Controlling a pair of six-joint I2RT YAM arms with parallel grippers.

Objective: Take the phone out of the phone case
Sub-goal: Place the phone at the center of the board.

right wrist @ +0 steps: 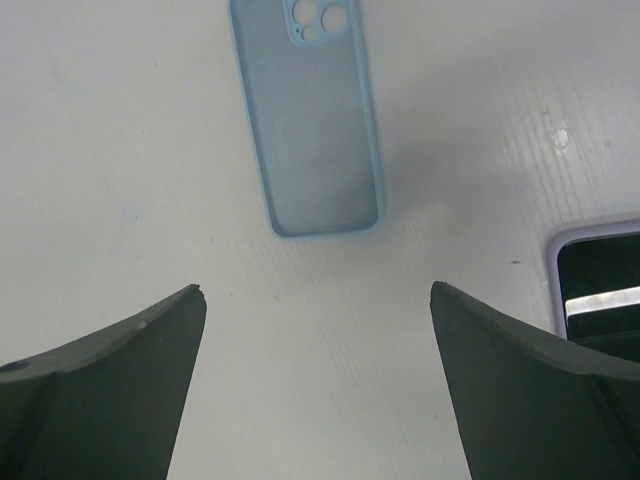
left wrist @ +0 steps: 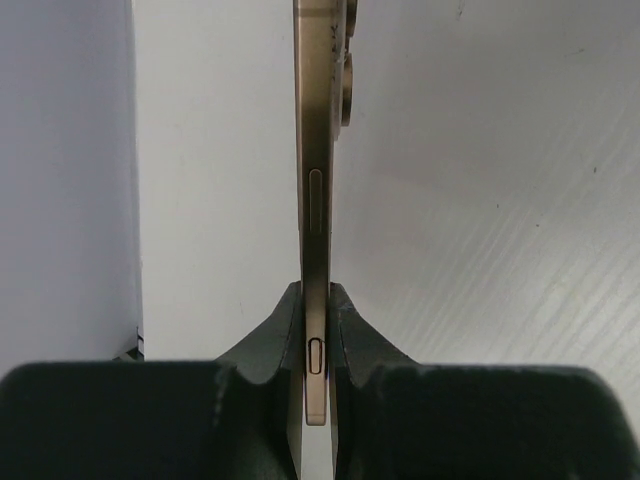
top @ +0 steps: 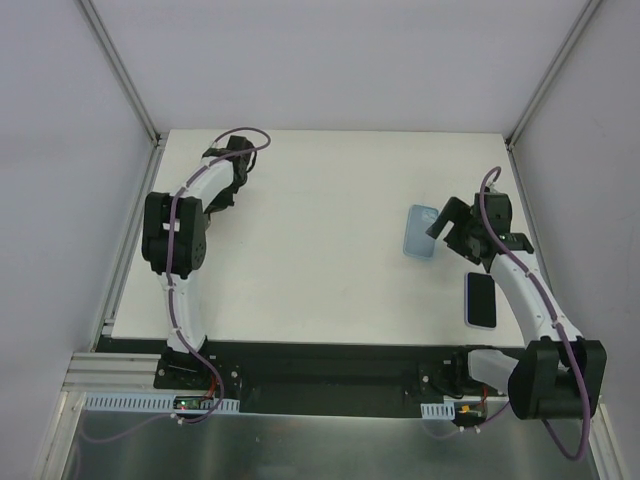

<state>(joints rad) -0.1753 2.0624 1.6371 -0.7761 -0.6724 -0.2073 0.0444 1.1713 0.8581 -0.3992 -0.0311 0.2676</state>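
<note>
My left gripper (left wrist: 317, 300) is shut on a bare gold phone (left wrist: 318, 200), seen edge-on with its side buttons and camera bump showing; it is held over the table's far left (top: 222, 198). An empty light blue phone case (top: 421, 232) lies flat at the right, camera cutouts visible in the right wrist view (right wrist: 312, 130). My right gripper (top: 445, 225) hangs open and empty just beside the case; in its own view (right wrist: 318, 290) the case lies ahead of the fingertips.
A second phone with a dark screen in a lilac case (top: 481, 298) lies near the right arm, at the right edge of the right wrist view (right wrist: 600, 290). White walls enclose the white table (top: 320, 260) on three sides.
</note>
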